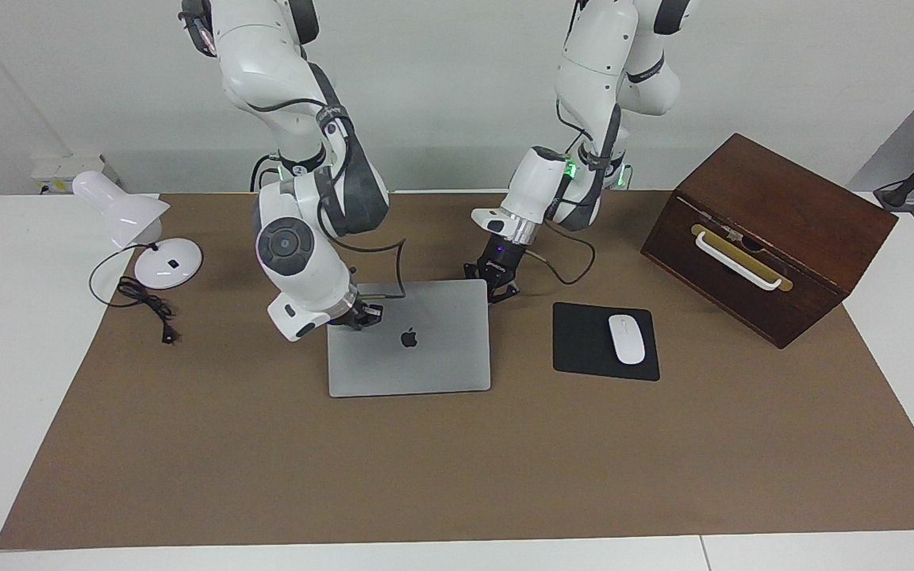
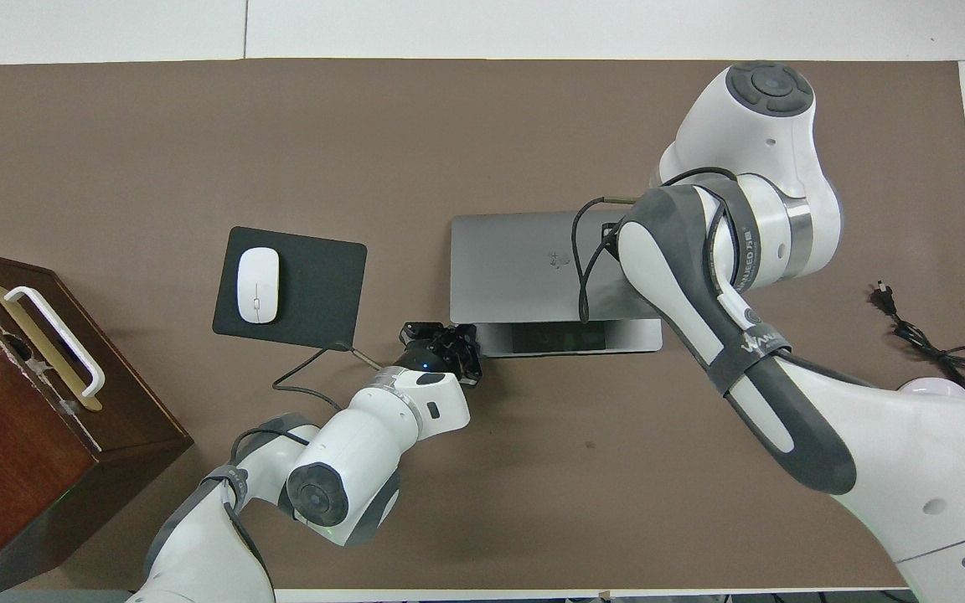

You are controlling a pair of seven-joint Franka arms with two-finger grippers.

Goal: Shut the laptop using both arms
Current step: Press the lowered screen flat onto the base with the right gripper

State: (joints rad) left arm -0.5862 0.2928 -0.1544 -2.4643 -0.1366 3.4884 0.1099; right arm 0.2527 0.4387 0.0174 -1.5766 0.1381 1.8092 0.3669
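Both arms at a half-lowered laptop lid, mid-table.

The left gripper (image 1: 502, 287), fingertips shut on nothing, sits at the laptop (image 1: 409, 341) corner nearest the robots on the left arm's side. The right gripper (image 1: 362, 315), also pinched shut and empty, presses on the lid's raised edge at the right arm's side. The silver laptop lies mid-mat, lid tilted low, a strip of trackpad (image 2: 562, 337) showing. Beside it lies a black mouse pad (image 1: 604, 341) carrying a white mouse (image 1: 627, 339).
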